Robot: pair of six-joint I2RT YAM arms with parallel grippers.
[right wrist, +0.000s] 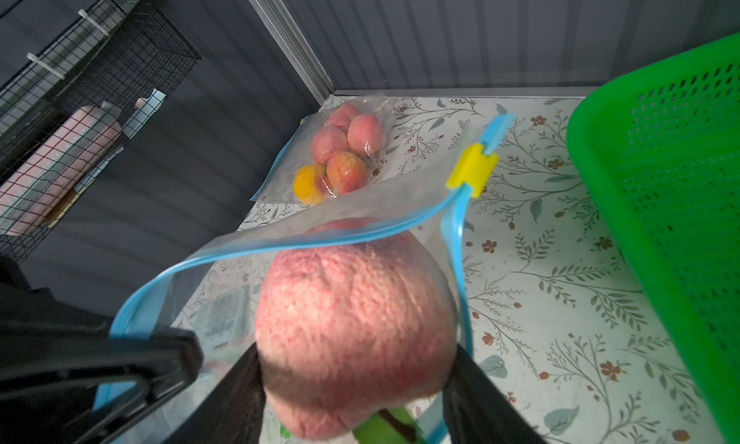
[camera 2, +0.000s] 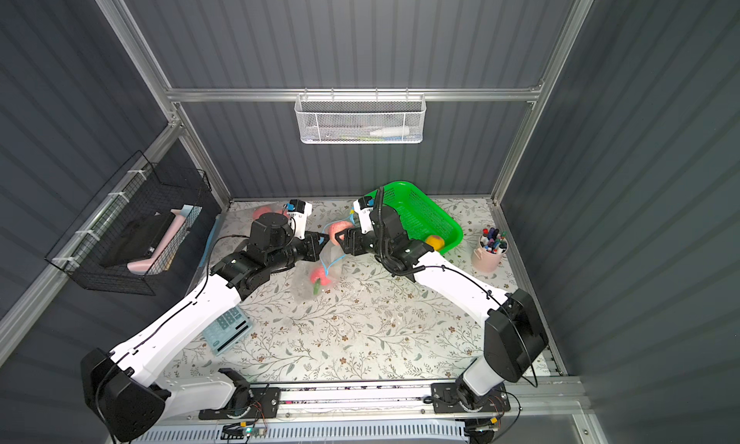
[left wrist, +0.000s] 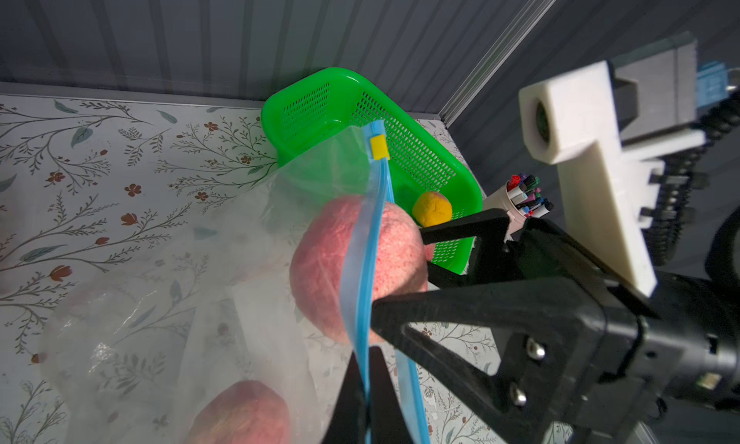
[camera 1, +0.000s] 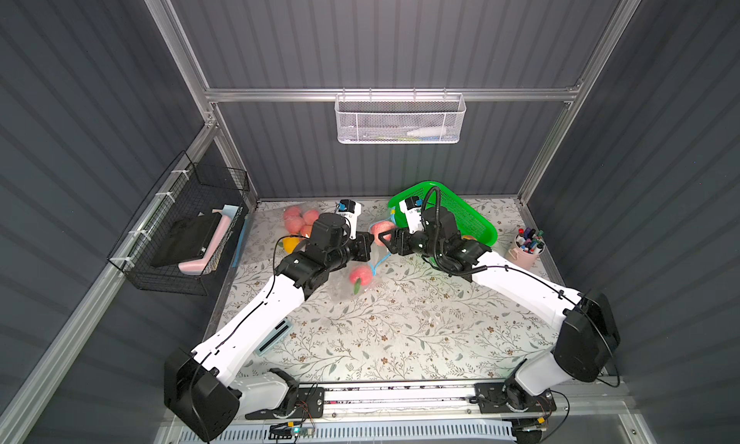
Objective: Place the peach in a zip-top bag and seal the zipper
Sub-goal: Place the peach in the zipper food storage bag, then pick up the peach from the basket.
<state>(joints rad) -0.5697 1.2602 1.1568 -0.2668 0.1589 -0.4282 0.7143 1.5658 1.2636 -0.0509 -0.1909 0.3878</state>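
Note:
A pink peach (camera 1: 378, 229) (camera 2: 338, 230) (right wrist: 352, 326) sits between the fingers of my right gripper (right wrist: 352, 362) (camera 1: 383, 237), which is opening at the mouth of the zip-top bag (left wrist: 160, 302) (camera 1: 344, 290). The bag is clear, with a blue zipper strip and a yellow slider (right wrist: 472, 169) (left wrist: 379, 147) at the strip's far end. My left gripper (left wrist: 367, 382) (camera 2: 322, 239) is shut on the blue zipper edge and holds that side of the mouth up. The mouth gapes around the peach. Another peach with a green leaf (camera 1: 359, 276) lies lower down inside the bag.
A green basket (camera 1: 460, 217) stands at the back right with a yellow fruit (camera 2: 435, 241) in it. A sealed bag of peaches (right wrist: 344, 149) lies at the back left. A pink pen cup (camera 1: 528, 245) is far right, a calculator (camera 2: 228, 328) lies front left, and a wire basket (camera 1: 188, 229) hangs on the left wall.

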